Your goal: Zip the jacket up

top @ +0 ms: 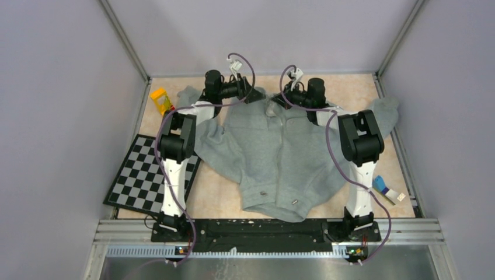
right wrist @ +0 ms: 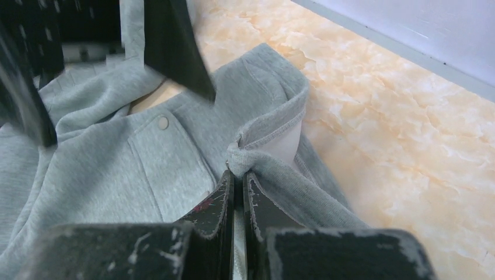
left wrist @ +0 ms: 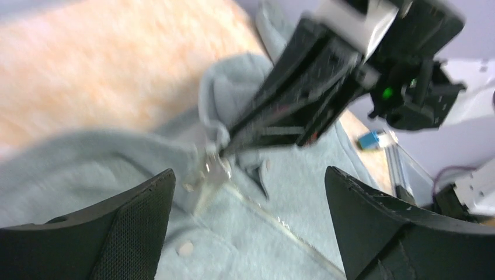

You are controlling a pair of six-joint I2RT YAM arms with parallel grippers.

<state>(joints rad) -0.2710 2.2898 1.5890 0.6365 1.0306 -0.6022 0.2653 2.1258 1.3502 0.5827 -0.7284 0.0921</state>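
Note:
The grey fleece jacket lies flat on the table, collar at the far side and hem towards the arm bases. My right gripper is shut on the jacket's front edge at the collar, at the top of the zipper, with the cloth bunched at the tips. My left gripper is open and hovers over the upper chest. Its fingers are left of the zipper line without touching it. The left wrist view is blurred. In the top view both grippers, left and right, are close together at the collar.
A black-and-white checkerboard lies at the left, partly under the jacket's sleeve. A yellow object sits at the far left. A small blue-and-white object lies near the right arm's base. Grey walls close in three sides.

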